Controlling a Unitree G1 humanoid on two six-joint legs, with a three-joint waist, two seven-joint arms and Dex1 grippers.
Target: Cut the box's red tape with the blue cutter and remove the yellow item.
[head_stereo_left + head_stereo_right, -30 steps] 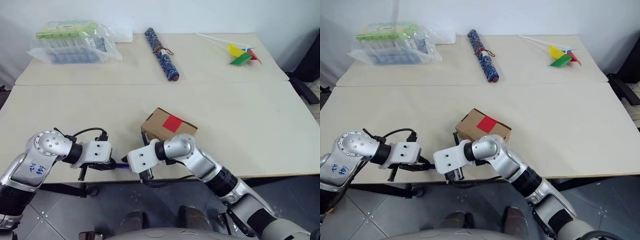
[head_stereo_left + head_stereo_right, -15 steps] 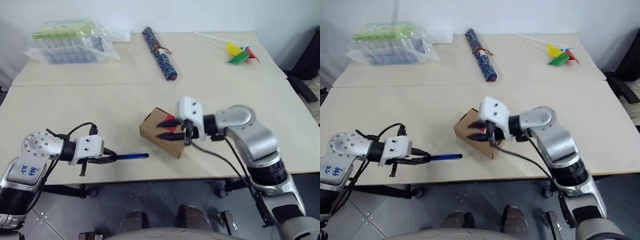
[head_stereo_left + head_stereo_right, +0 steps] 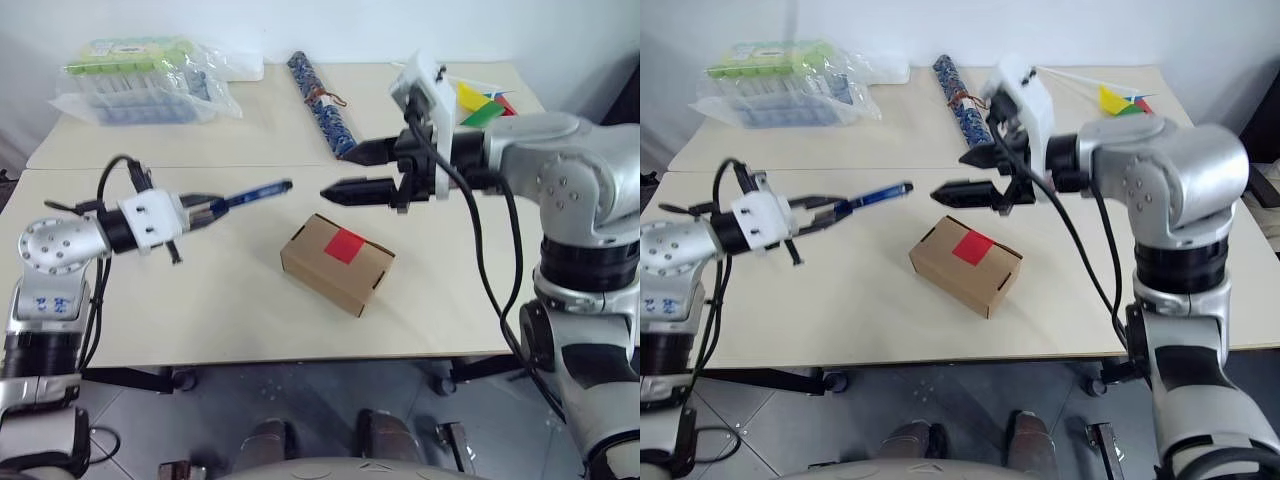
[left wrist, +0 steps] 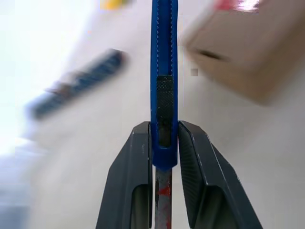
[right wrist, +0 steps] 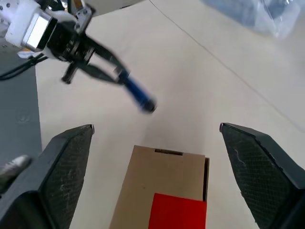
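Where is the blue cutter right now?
In the left eye view, the blue cutter is clamped in the left pincer, held above the table left of the box, butt end toward the right pincer.

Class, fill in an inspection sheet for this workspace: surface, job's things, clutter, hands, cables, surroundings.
Surface: two pale tables pushed together.
Job's things: box closed, red tape uncut; blue cutter held in the air.
Clutter: plastic bag, patterned roll, pinwheel along the far edge.
Hands: left hand shut on the cutter; right hand open above the box.
Cables: black cable along the right arm.
Surroundings: grey tiled floor.
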